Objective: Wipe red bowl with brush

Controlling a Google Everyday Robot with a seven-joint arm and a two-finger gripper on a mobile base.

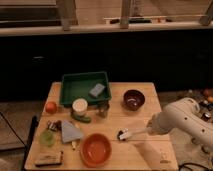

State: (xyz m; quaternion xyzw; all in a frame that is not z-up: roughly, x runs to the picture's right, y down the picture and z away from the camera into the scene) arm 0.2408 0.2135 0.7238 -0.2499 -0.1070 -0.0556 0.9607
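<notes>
The robot's gripper (pixel 151 128) was over the right side of the wooden table (pixel 142 115), at the end of the fat white arm (pixel 182 117) that came in from the right. It was pinching the brush (pixel 133 132) by the end of its long white handle. The gripper was closed tight on that handle and touched nothing else. The brush stuck out to the left, almost flat. Its small dark head was near the right side of the red bowl (pixel 96 149) but not touching it.

The red bowl sat at the front of the table, near the middle. It was wide and shallow, and nothing could be seen inside it.

There was one brush. There were two bowls: the big red one and a smaller dark maroon bowl (pixel 133 99) farther back on the right. One green tray (pixel 84 88) sat at the back, with one gray sponge (pixel 97 90) lying in it. Just in front of the tray stood one round white cup (pixel 80 106), and beside that one small gray cup (pixel 103 109). One orange fruit (pixel 51 107) lay at the left edge. One gray cloth (pixel 70 131) lay left of the red bowl, with one small green cup (pixel 47 138) next to it. One flat block with a light tan top (pixel 48 159) lay at the front left corner.
</notes>
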